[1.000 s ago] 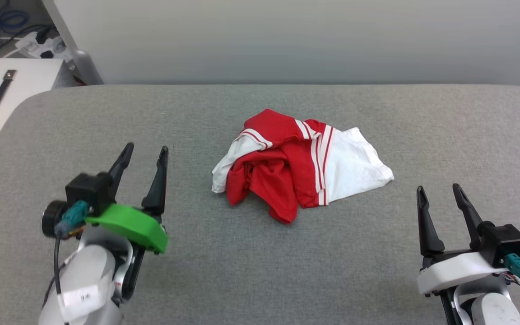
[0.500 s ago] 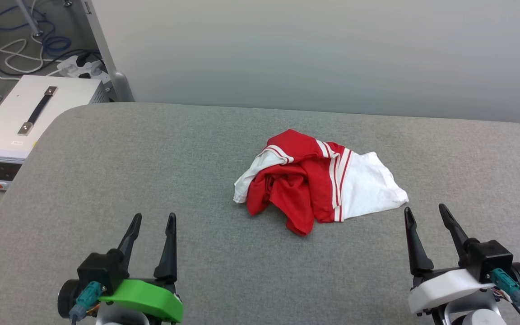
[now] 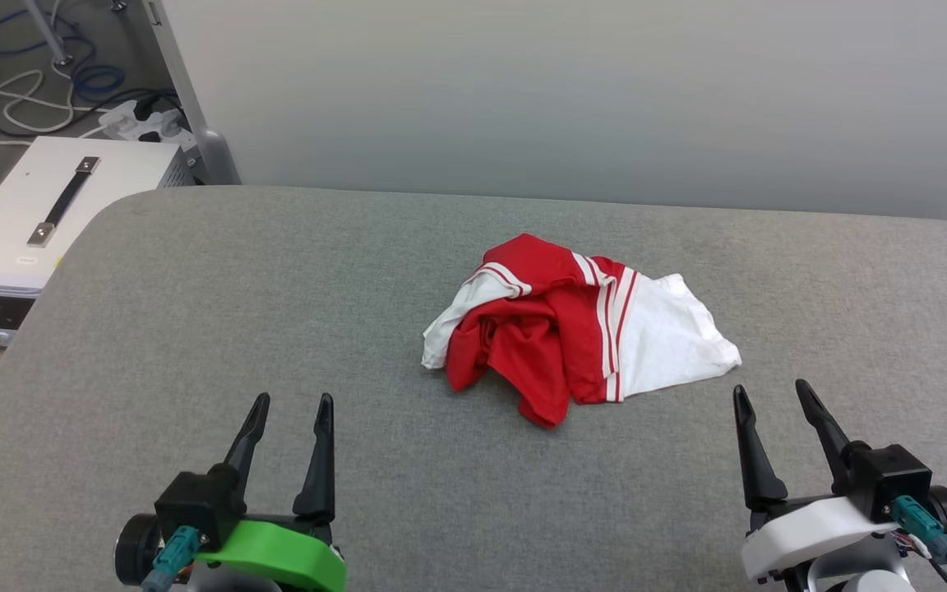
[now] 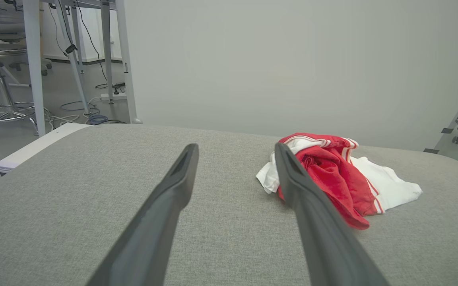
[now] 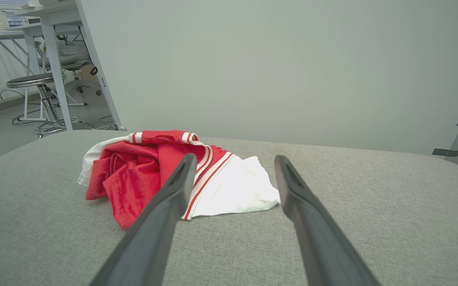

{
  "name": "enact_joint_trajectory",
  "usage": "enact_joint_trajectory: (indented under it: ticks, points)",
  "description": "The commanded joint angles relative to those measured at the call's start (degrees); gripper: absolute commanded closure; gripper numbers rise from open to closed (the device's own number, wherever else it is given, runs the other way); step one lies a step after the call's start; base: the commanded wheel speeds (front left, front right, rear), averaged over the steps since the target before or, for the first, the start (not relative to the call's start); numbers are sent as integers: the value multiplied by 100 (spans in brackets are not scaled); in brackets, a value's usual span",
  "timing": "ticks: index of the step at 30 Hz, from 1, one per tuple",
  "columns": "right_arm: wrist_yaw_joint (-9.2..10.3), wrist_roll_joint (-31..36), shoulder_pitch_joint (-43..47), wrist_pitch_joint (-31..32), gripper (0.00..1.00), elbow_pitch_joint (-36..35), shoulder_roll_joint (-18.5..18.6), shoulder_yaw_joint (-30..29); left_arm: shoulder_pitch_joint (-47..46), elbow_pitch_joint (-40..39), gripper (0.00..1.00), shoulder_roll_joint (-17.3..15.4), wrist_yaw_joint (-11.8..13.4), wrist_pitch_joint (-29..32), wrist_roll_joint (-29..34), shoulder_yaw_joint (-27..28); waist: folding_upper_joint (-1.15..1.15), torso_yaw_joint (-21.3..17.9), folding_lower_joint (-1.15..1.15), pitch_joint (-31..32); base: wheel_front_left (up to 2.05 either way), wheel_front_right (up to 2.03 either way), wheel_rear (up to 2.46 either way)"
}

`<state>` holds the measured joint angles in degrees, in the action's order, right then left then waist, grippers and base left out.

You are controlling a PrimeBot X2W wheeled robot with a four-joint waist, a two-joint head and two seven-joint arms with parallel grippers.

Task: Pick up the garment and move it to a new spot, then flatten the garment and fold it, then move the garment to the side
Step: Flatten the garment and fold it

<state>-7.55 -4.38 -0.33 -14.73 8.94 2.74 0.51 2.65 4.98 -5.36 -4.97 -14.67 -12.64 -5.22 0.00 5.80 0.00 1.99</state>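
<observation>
Head view: garment (image 3: 572,329) lies bunched on the table (image 3: 194,329), near my right claw (image 3: 769,385), well apart from my left claw (image 3: 293,399), both spread and empty; I should pinch its raised red middle deeply.

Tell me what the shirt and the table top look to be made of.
Shirt: soft, thin cloth, likely knit, matte red and white; it lies crumpled in loose folds.
Table top: grey woven fabric cover, probably padded; fine weave grain, rounded edges.

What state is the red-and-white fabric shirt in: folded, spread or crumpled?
Crumpled. The red-and-white fabric shirt lies bunched in a heap on the grey padded table.
</observation>
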Motion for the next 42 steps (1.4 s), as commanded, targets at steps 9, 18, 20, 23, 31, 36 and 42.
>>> enact_joint_trajectory:
  ticks: [9, 18, 20, 23, 31, 36, 42]
  points:
    - [6, 49, -42, -25, 0, -30, 14, 58, -101, 10, 0, 130, -135, -33, 209, 140, 0, 90, 0, -222, 0, 0, 0]
    - [6, 177, -767, 1425, 0, -132, 507, 895, -400, 18, 0, 215, -187, -33, 230, 70, 0, 522, 0, -710, 0, 0, 0]
    - [6, -83, -1030, 2039, 0, -101, 787, 1205, -463, 14, 0, 226, -192, -33, 220, 58, 0, 632, 0, -833, 0, 0, 0]
    - [6, -600, -1432, 2997, 0, -31, 1196, 1700, -558, 30, 0, 236, -199, -33, 199, 30, 0, 795, 0, -1015, 0, 0, 0]
    - [6, -1618, -2589, 4899, 0, 141, 1914, 2625, -816, 57, 0, 246, -158, -33, -7, -178, 0, 1246, 0, -1422, 0, 0, 0]
    - [6, -1698, -3035, 5229, 0, 486, 1993, 2836, -927, 20, 0, 247, -80, -33, -153, -332, 0, 1478, 0, -1607, 0, 0, 0]
    - [6, -1608, -3310, 5229, 0, 1004, 2207, 3246, -998, -58, 0, 247, -13, -33, -272, -422, 0, 1679, 0, -1742, 0, 0, 0]
